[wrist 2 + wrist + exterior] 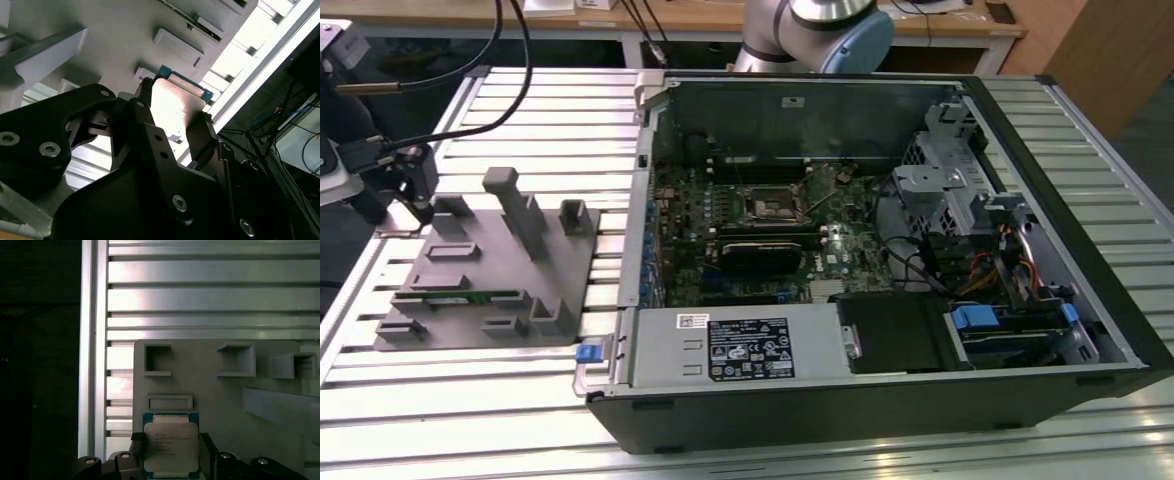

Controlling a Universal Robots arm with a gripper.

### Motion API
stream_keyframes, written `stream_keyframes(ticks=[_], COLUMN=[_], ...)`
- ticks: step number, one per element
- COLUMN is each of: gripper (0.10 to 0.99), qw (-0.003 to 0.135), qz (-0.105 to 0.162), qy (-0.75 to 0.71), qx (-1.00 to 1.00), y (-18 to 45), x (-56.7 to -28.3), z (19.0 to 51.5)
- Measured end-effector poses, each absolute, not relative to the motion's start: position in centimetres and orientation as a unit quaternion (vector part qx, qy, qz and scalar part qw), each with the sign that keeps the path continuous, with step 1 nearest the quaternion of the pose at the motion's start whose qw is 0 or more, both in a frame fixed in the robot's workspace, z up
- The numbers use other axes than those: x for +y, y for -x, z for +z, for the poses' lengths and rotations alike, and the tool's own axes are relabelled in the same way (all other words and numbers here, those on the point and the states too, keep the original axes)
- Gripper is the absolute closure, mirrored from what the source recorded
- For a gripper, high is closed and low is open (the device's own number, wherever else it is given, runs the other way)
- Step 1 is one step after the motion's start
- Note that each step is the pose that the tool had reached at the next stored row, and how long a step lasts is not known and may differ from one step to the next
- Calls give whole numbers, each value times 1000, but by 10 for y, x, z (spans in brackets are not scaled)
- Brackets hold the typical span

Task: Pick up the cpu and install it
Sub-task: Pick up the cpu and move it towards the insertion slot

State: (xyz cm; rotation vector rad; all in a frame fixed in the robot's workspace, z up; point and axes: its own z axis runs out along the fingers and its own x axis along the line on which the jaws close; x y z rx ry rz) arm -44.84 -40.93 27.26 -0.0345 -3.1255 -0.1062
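Gripper (171,454) is narrowed, its fingers (137,450) pinching both edges of the cpu (171,440) over the grey holder (225,400). A memory stick (470,296) lies in the holder, and the open computer case (854,400) sits apart.

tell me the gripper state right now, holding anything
gripper: closed on the cpu, fingers against two opposite edges, at the grey holder.

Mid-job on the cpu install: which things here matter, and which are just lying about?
In the job: small silvery square cpu; black gripper over it; grey plastic holder; black square socket frame.
Lying about: long thin green memory stick; blue plastic drive bracket.
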Motion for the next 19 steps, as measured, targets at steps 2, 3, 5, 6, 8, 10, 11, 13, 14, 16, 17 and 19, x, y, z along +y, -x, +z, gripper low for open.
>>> stream_keyframes(ticks=[2, 3, 5, 6, 8, 10, 11, 13, 14, 16, 17, 19], gripper=[561, 561, 561, 561, 561, 561, 561, 561, 561, 561, 561, 561], qw=[7, 7, 7, 7, 7, 7, 7, 7, 7, 7, 7, 7], qz=[-34, -34, -34, -34, -34, -34, -34, -34, -34, -34, -34, -34], qy=[11, 11, 11, 11, 11, 11, 12, 12, 12, 12, 12, 12], qx=[-999, -999, -999, -999, -999, -999, -999, -999, -999, -999, -999, -999], y=[448, 448, 448, 448, 448, 448, 448, 448, 448, 448, 448, 448], x=[-409, -409, -409, -409, -409, -409, -409, -409, -409, -409, -409, -409], z=[273, 274, 275, 275, 277, 277, 278, 279, 279, 280, 280, 281])
